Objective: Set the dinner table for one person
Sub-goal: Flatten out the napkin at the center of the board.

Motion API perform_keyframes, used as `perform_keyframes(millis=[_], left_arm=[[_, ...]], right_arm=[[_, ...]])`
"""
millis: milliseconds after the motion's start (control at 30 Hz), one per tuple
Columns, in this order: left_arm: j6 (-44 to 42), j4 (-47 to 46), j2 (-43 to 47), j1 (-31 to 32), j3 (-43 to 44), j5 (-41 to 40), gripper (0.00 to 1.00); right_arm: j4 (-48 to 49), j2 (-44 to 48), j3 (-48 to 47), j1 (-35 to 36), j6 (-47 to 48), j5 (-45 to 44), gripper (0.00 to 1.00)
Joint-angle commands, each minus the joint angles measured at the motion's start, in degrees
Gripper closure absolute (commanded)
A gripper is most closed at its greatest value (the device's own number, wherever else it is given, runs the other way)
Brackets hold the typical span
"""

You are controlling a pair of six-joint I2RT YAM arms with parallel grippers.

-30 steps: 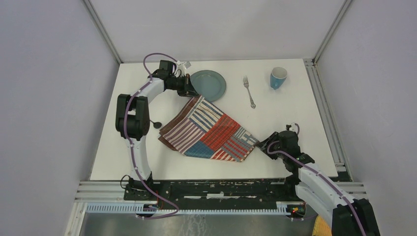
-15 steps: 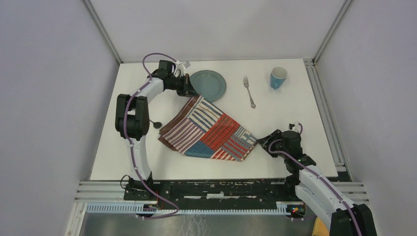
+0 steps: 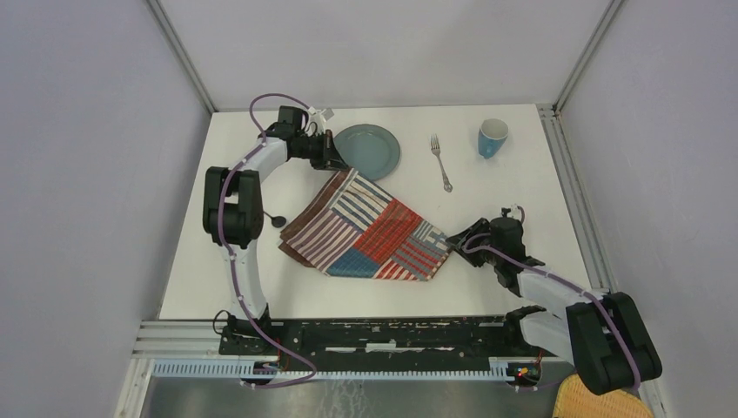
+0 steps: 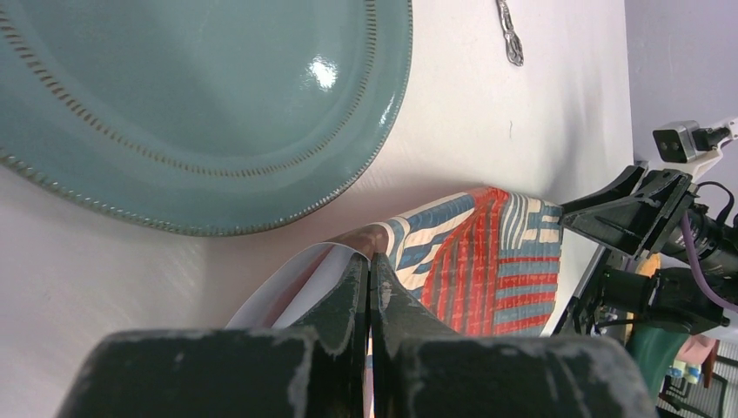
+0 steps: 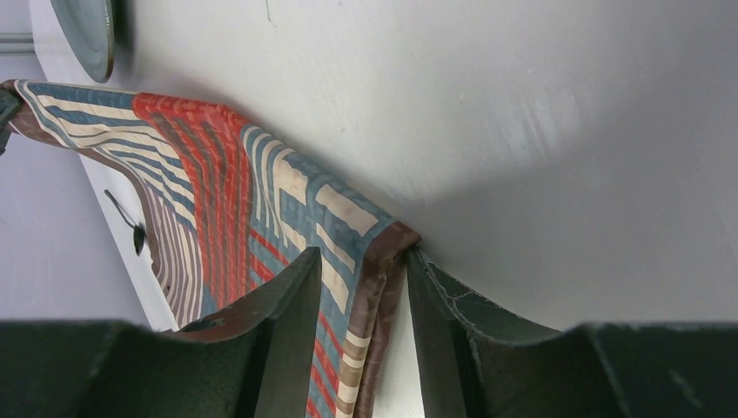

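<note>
Left gripper (image 4: 369, 261) is pinched tight on the far corner of the striped placemat (image 3: 370, 228), jaws together on the cloth edge, just beside the rim of the teal plate (image 3: 370, 150). Right gripper (image 5: 361, 266) has jaws apart, straddling the placemat's near-right corner, not squeezing it. Placemat lies skewed mid dinner table (image 3: 287, 292). Plate sits far centre, glazed face showing. Blue mug (image 3: 493, 138) far right, white inside, contents can't tell. Fork (image 3: 440, 162) lies between plate and mug, apart from both. Small dark spoon-like item (image 3: 277, 219) just left of placemat. Metal rails run along the right and near edges. Open tabletop shows far left and right of the mat.

Striped placemat (image 3: 370, 231), teal plate (image 3: 370, 150), fork (image 3: 440, 162), blue cup (image 3: 493, 138), black spoon (image 3: 275, 219).
</note>
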State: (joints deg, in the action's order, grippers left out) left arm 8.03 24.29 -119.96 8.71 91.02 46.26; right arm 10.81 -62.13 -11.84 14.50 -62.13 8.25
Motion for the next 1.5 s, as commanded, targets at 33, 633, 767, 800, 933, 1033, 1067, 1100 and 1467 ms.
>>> perform_keyframes(millis=[33,633,767,800,933,1033,1067,1100,1467], left_arm=[[1.21,-1.31,1.74,-0.27,2.32,0.58,0.98],[3.83,-3.1,2.55,-0.27,1.64,-3.96,0.98],[6.12,-5.01,4.02,-0.25,1.55,-6.12,0.98],[6.88,-5.72,4.63,-0.26,1.5,-6.44,0.98],[9.3,-6.84,6.4,-0.17,2.91,-8.42,0.98],[9.9,-4.2,6.51,-0.05,7.08,-11.37,0.98],[10.1,-2.91,6.45,-0.03,8.54,-12.26,0.98],[10.28,-2.18,6.47,-0.09,9.73,-13.25,0.98],[12.32,-3.1,7.31,-0.07,13.67,-17.4,0.98]], right_arm=[[5.21,-5.08,-2.32,-0.22,1.26,0.87,0.53],[4.47,-15.58,-11.66,-0.31,5.66,3.8,1.0],[-4.48,-13.59,-20.28,-0.33,10.48,2.89,1.0],[-6.74,-13.53,-22.89,-0.33,11.66,2.62,1.0],[-13.99,-15.08,-35.36,-0.35,14.9,1.92,1.0],[-16.1,-18.48,-43.18,-0.5,15.83,2.24,1.0],[-17.09,-20.24,-45.78,-0.5,15.9,2.7,1.0],[-17.56,-21.96,-48.51,-0.57,15.94,3.65,1.0],[-19.24,-35.9,-65.93,-1.51,17.78,6.2,1.0]])
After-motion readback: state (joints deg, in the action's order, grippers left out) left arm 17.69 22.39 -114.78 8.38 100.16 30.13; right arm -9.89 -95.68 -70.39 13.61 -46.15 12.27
